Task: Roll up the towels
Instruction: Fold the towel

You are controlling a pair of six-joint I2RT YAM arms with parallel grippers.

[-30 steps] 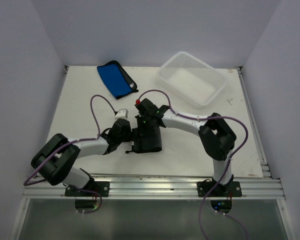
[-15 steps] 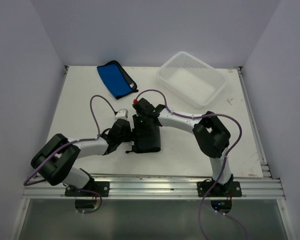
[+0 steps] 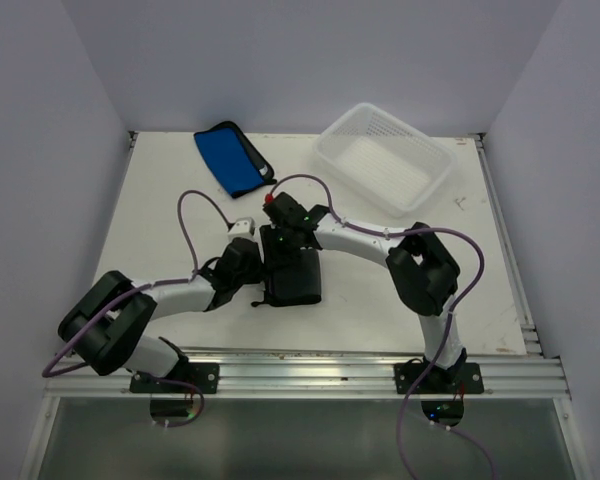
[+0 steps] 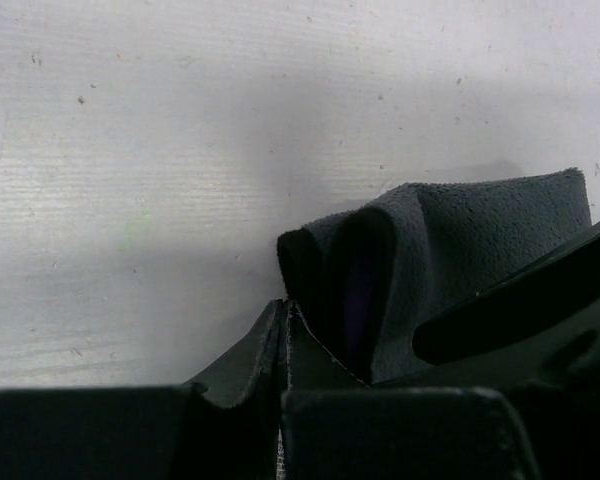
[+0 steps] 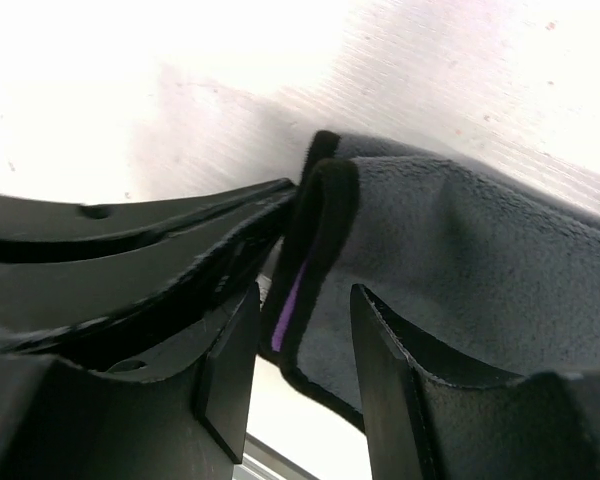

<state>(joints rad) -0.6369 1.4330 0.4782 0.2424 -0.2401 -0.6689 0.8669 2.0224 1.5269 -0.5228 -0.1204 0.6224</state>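
Observation:
The purple and black towel (image 3: 295,280) lies folded in the middle of the table, dark side up. My left gripper (image 3: 261,284) is shut at the towel's left edge. In the left wrist view its tips (image 4: 283,312) meet right beside the folded layers (image 4: 460,250), and nothing shows between them. My right gripper (image 3: 280,252) stands open at the towel's far end. Its jaws (image 5: 305,297) straddle the folded edge (image 5: 315,225), where a purple strip shows, without pressing it. The bright blue towel (image 3: 232,158) lies flat at the back left, away from both grippers.
A white perforated basket (image 3: 384,157) stands at the back right. Purple cables loop above both arms. An aluminium rail (image 3: 310,372) runs along the table's near edge.
My right gripper has opened and let go of the purple and black towel's folded edge, shifting slightly to the left. The left gripper has stayed shut in place.

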